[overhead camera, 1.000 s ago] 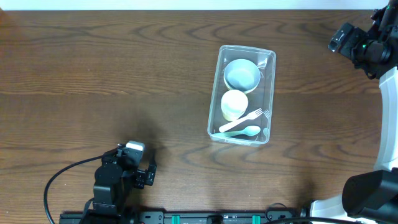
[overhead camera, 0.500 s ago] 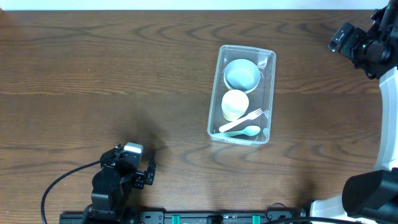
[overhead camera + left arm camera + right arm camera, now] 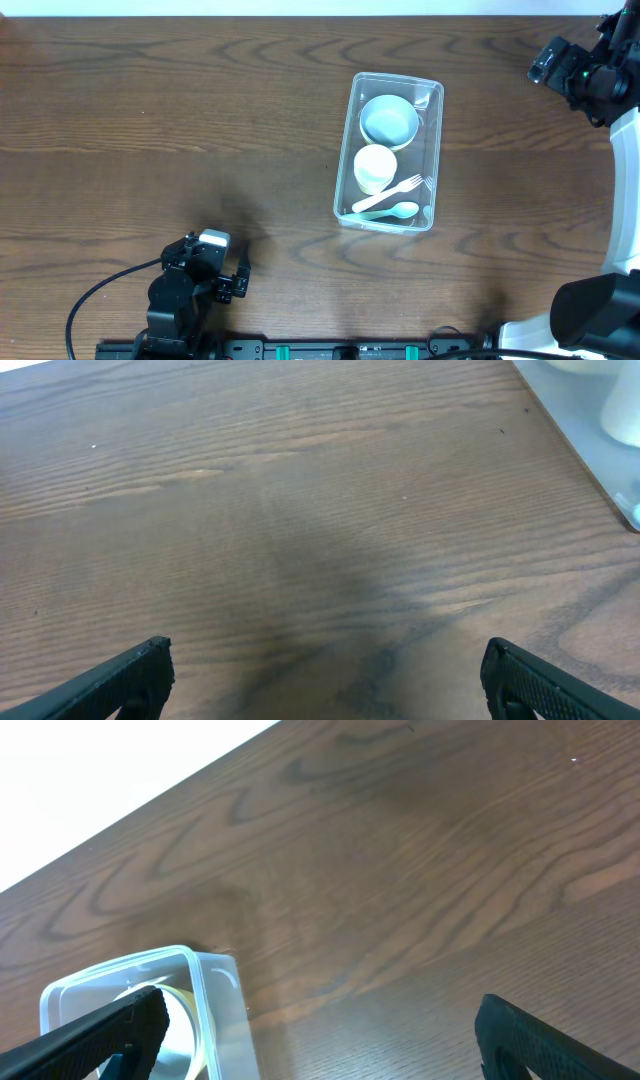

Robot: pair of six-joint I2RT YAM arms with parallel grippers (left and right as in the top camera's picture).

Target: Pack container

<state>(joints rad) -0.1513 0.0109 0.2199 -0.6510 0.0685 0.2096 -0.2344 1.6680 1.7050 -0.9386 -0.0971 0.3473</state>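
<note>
The clear plastic container (image 3: 345, 150) stands right of the table's middle. It holds a pale blue bowl (image 3: 389, 119), a cream cup (image 3: 377, 167), a white fork (image 3: 392, 193) and a teal spoon (image 3: 392, 212). My left gripper (image 3: 236, 275) is at the front left, far from the container; in the left wrist view (image 3: 320, 675) its fingers are wide apart and empty over bare wood, with the container's edge (image 3: 580, 435) at the top right. My right gripper (image 3: 315, 1030) is open and empty, raised at the far right; the container's corner (image 3: 215, 990) shows at its lower left.
The table is dark brown wood (image 3: 150, 120). Its far edge meets a white strip (image 3: 300, 8) along the top. The right arm's body (image 3: 595, 80) hangs over the far right edge. A black cable (image 3: 90, 295) trails from the left arm at the front.
The left arm pulled back slightly toward the front left edge between the first earlier frame and the second. Since then nothing has moved.
</note>
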